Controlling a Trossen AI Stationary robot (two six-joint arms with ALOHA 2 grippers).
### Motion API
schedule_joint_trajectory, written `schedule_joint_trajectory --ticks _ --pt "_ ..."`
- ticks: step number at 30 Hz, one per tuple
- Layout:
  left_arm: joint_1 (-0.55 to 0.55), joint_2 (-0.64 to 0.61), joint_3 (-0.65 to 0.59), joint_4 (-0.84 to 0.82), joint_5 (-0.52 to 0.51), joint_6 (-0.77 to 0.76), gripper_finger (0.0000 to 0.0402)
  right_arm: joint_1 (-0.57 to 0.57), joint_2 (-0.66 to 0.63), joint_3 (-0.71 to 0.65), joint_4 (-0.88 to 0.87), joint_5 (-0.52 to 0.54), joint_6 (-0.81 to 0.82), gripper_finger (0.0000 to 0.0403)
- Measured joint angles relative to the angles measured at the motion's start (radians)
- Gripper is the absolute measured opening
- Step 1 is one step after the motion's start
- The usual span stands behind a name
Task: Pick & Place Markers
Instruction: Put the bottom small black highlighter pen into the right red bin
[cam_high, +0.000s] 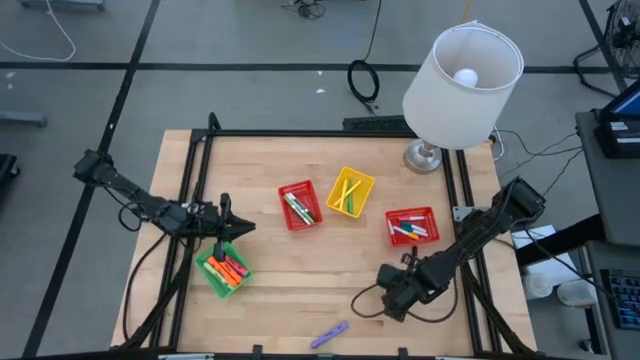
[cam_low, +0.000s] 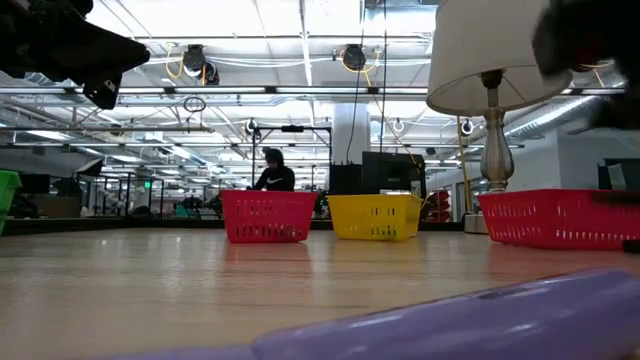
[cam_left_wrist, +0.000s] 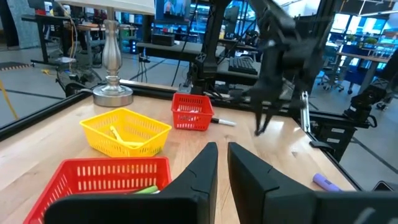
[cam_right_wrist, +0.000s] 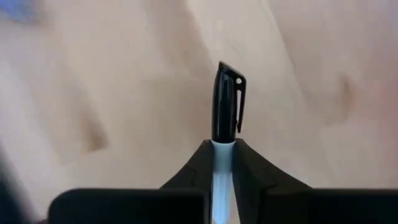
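My right gripper (cam_high: 392, 298) stands near the table's front right, pointing steeply down, shut on a white-barrelled marker with a black cap (cam_right_wrist: 227, 99). A purple marker (cam_high: 330, 335) lies flat on the table by the near edge, a little left of that gripper. My left gripper (cam_high: 240, 228) hovers level above the green basket (cam_high: 222, 270), which holds orange, pink and green markers. Its fingers (cam_left_wrist: 205, 168) are shut to a narrow slit with nothing between them. My right gripper pinches the marker's white barrel (cam_right_wrist: 222, 163) between its two fingers, just behind the black cap. The marker lies along the fingers, and its capped end (cam_right_wrist: 229, 81) sticks out past the fingertips toward the table top. Whether the cap touches the wood cannot be told.
A red basket (cam_high: 298, 205), a yellow basket (cam_high: 350, 192) and a second red basket (cam_high: 412, 226) stand across the table's middle, each with markers inside. A lamp (cam_high: 460, 80) stands at the far right corner. Bare wood lies between the baskets and the near edge.
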Motion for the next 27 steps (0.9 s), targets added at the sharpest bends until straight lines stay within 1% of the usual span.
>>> schedule_joint_trajectory --ticks 3,7,9,14,16,18,24,27 --pt "0.0 0.0 0.0 -0.003 0.0 0.0 0.0047 0.001 -0.037 0.059 -0.031 0.076 -0.085 0.0021" --pt "0.0 0.0 0.0 -0.003 0.0 0.0 0.0047 -0.002 -0.127 0.113 -0.108 0.22 -0.142 0.0021" --pt "0.0 0.0 0.0 -0.003 0.0 0.0 0.0047 -0.007 -0.184 0.124 -0.192 0.29 -0.159 0.0021" --pt "0.0 0.0 0.0 -0.003 0.0 0.005 0.0047 -0.071 -0.316 0.105 -0.434 0.41 -0.169 0.0021" --pt "0.0 0.0 0.0 -0.003 0.0 0.005 0.0047 -0.112 -0.35 0.082 -0.512 0.413 -0.173 0.0021" --pt "0.0 0.0 0.0 -0.003 0.0 0.006 0.0047 -0.15 -0.375 0.045 -0.536 0.397 -0.214 0.0021" --pt "0.0 0.0 0.0 -0.003 0.0 0.008 0.0047 -0.253 -0.393 -0.09 -0.429 0.282 -0.34 0.0021" --pt "0.0 0.0 0.0 -0.003 0.0 0.008 0.0047 -0.286 -0.393 -0.152 -0.362 0.227 -0.369 0.0024"
